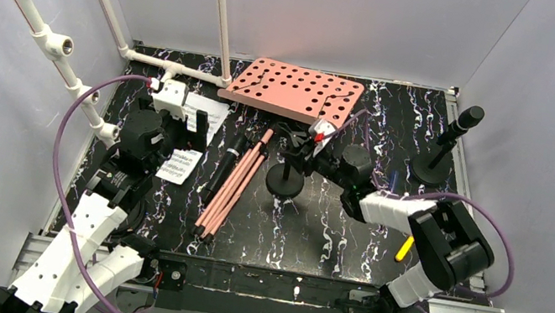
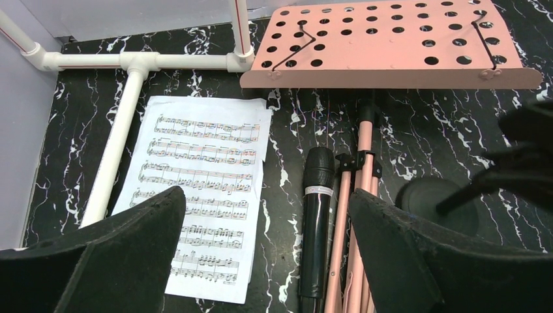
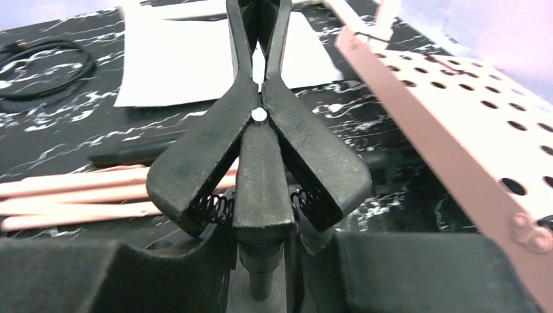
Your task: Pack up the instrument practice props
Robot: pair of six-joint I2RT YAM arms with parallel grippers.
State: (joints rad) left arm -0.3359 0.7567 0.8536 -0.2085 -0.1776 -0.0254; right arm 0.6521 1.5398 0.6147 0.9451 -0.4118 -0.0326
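Desk [image 1: 293, 91] lay flat at the far middle of the table [image 1: 329, 233], holes up. Its near lip faced the arms. Its near left corner was just beside the pipe frame [image 1: 174, 67].

Legs [image 1: 233, 187] were folded into a bundle. They ran from under the desk's near edge toward the arms. Mic [image 1: 229, 161] lay on its side just left of the legs and parallel to them, close to touching.

Two sheets lay left of the mic, one almost covering the other. The left wrist view showed printed staves on one of them.

Stand [image 1: 285, 180] stood upright on its round base just right of the legs. A spring clip [image 3: 261, 156] sat on top. Second mic [image 1: 460, 123] stood clipped in its own stand at the far right corner, well apart from the rest.

Right gripper [image 1: 308, 146] was at the top of the stand. In the wrist view its fingers [image 3: 98, 274] were drawn in against the stem under the clip, one on each side, gripping it.

Left gripper [image 1: 196, 124] hung over the sheets. Its fingers [image 2: 124, 261] were spread wide and held nothing. The mic and a sheet showed between them.
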